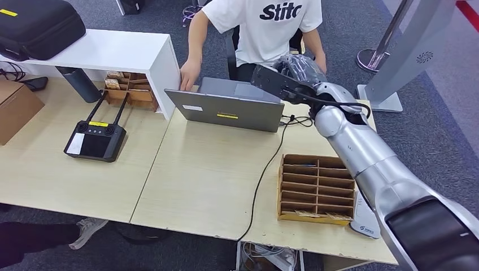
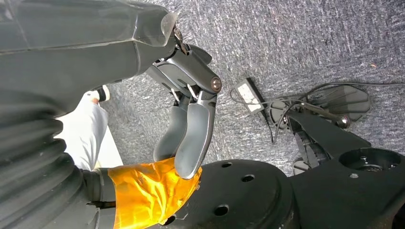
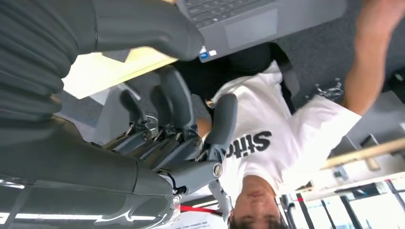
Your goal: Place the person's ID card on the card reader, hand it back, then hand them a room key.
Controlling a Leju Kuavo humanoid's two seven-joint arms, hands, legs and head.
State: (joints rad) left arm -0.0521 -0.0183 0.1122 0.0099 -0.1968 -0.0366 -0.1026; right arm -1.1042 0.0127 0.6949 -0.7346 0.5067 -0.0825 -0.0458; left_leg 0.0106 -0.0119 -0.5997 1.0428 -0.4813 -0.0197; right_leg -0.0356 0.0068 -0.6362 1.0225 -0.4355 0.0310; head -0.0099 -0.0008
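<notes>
- Reaching across the pale wooden table (image 1: pixel 203 180), the robot's right hand (image 1: pixel 275 81) is hanging above the far edge, just behind the open grey laptop (image 1: pixel 226 110), towards the person (image 1: pixel 265 28) in a white T-shirt sitting opposite.
- Seen from the wrist, this right hand (image 3: pixel 176 138) is holding nothing; its dark fingers (image 3: pixel 224 119) are standing apart and bent over, with the thick thumb well clear of them.
- The card reader (image 1: pixel 363 223), a small flat white pad with a blue mark on it, is lying at the near right edge of the table, just beside a brown divided box (image 1: pixel 316 189) and partly hidden by the silver right arm.
- A few pale cards (image 1: pixel 308 213) are lying in the nearest row of that box; I cannot tell what is printed on them.
- The left hand (image 2: pixel 188 129) is hanging low over grey carpet; its fingers (image 2: pixel 196 138) are bending down together until their tips are near an orange-wrapped part. Nothing is showing between them, and they are loose, not clenched.
- A black controller (image 1: pixel 95 138) with two aerials is sitting on the left half of the table.
- The person's hand (image 1: pixel 189 76) is resting by the laptop's far left corner.
</notes>
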